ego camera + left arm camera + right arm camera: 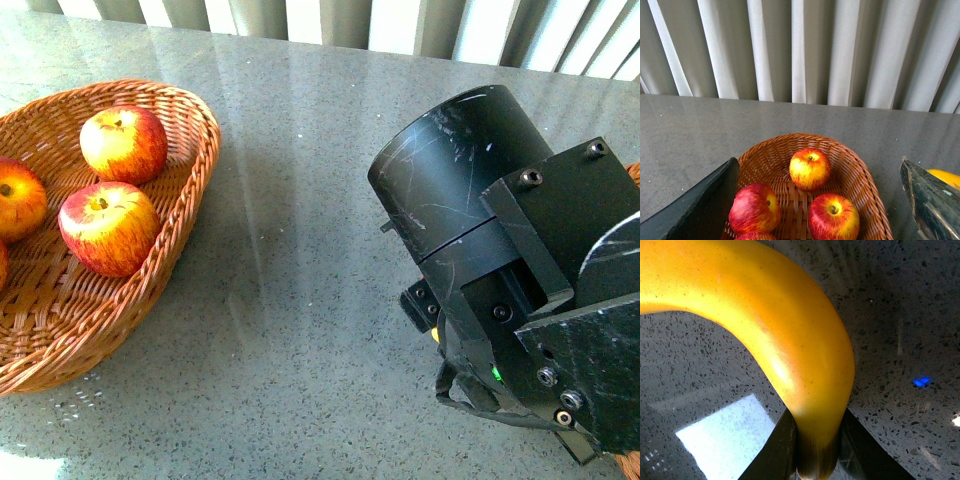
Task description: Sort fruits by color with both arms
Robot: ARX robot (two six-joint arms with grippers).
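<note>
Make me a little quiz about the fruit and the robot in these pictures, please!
1. True or false: the right end effector is shut on a banana.
2. What holds the apples? A) a wicker basket B) a glass bowl C) a metal tray
3. Fill in: the counter under the banana is speckled ____ stone.

Key:
1. True. In the right wrist view both fingers press the banana's end.
2. A, the wicker basket. The left end effector is open above it.
3. Grey.
</note>
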